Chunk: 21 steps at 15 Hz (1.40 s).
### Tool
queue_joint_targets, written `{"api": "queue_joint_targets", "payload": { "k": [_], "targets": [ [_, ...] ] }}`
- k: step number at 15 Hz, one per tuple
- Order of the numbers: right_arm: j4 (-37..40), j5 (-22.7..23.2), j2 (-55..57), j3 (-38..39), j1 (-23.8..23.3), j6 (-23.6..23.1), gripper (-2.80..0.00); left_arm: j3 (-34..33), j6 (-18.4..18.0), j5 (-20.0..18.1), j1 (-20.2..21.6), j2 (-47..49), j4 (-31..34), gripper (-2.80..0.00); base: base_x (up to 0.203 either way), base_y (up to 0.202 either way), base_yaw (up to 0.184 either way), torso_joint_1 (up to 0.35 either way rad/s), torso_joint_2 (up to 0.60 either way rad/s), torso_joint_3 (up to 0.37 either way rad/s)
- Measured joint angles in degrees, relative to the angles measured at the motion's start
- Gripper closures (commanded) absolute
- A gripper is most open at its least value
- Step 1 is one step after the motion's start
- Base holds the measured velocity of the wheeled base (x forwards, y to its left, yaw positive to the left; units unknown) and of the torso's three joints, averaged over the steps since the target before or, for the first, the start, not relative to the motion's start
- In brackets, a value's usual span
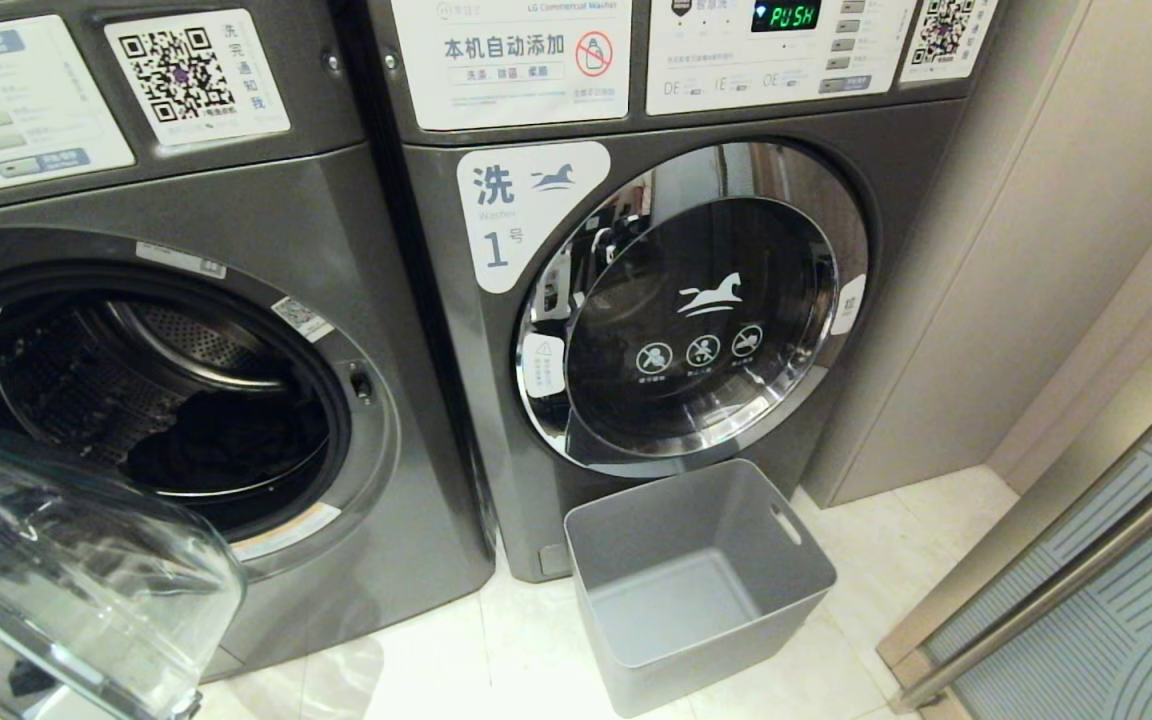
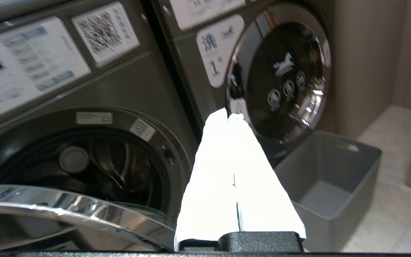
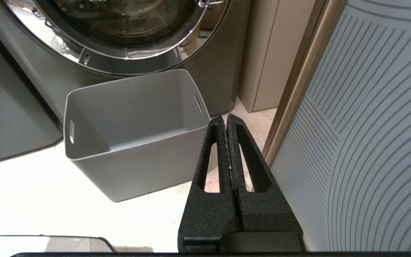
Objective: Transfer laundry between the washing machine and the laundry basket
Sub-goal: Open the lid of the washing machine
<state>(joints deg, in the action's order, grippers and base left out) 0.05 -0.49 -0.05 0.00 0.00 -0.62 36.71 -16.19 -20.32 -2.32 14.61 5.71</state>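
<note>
Our left gripper (image 2: 231, 116) has its two white fingers pressed together and holds nothing. In the left wrist view it hangs in the air in front of the two machines, with its tips pointing at the strip between them. Our right gripper (image 3: 226, 119) is also pressed together and empty; it hangs in the air, well above the floor and back from the basket (image 3: 84, 150).

From the head camera, no arm is visible. The open washing machine (image 1: 236, 200) fills the side from 8 to 10 o'clock. Its glass door (image 1: 66, 580) swings out toward us at 7 o'clock. Inside the drum, some dark laundry (image 1: 226, 450) lies at the bottom; we cannot tell how many pieces there are.

The second washing machine (image 1: 706, 300), marked with the number 1, stands at 12 to 1 o'clock and its door is closed. The grey basket (image 1: 806, 560) sits on the floor at 5 o'clock, touching or almost touching the front of this second machine, and there is nothing in it.

We judge that the task is at its very start: the door is already open, but no clothes are in the basket. What is left is to reach into the drum, take the laundry and drop it in the basket.
</note>
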Motion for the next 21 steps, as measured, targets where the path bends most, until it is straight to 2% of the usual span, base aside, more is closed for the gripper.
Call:
{"api": "queue_joint_targets", "payload": {
  "k": [3, 7, 9, 11, 14, 18, 21],
  "targets": [
    [0.0, 0.0, 0.0, 0.0, 0.0, 0.0, 0.0, 0.7, -1.4, 6.0, -2.3, 9.7, 2.8, 0.0, 0.0, 0.0, 0.0, 0.0, 0.0, 0.0],
    [0.0, 0.0, 0.0, 0.0, 0.0, 0.0, 0.0, 4.1, -1.8, 7.3, 0.8, 23.3, 15.5, 0.0, 0.0, 0.0, 0.0, 0.0, 0.0, 0.0],
    [0.0, 0.0, 0.0, 0.0, 0.0, 0.0, 0.0, 7.6, -2.3, 7.9, 2.7, 28.8, 18.2, 0.0, 0.0, 0.0, 0.0, 0.0, 0.0, 0.0],
    [0.0, 0.0, 0.0, 0.0, 0.0, 0.0, 0.0, 10.1, -3.6, 10.1, 3.7, 32.1, 19.3, 0.0, 0.0, 0.0, 0.0, 0.0, 0.0, 0.0],
    [0.0, 0.0, 0.0, 0.0, 0.0, 0.0, 0.0, 12.5, -5.0, 16.7, 4.2, 34.6, 20.3, 0.0, 0.0, 0.0, 0.0, 0.0, 0.0, 0.0],
    [0.0, 0.0, 0.0, 0.0, 0.0, 0.0, 0.0, 16.6, -5.5, 18.4, 5.1, 38.5, 26.2, 0.0, 0.0, 0.0, 0.0, 0.0, 0.0, 0.0],
    [0.0, 0.0, 0.0, 0.0, 0.0, 0.0, 0.0, 19.9, -7.7, 21.2, 5.4, 41.6, 29.0, 0.0, 0.0, 0.0, 0.0, 0.0, 0.0, 0.0]
  ]
}}
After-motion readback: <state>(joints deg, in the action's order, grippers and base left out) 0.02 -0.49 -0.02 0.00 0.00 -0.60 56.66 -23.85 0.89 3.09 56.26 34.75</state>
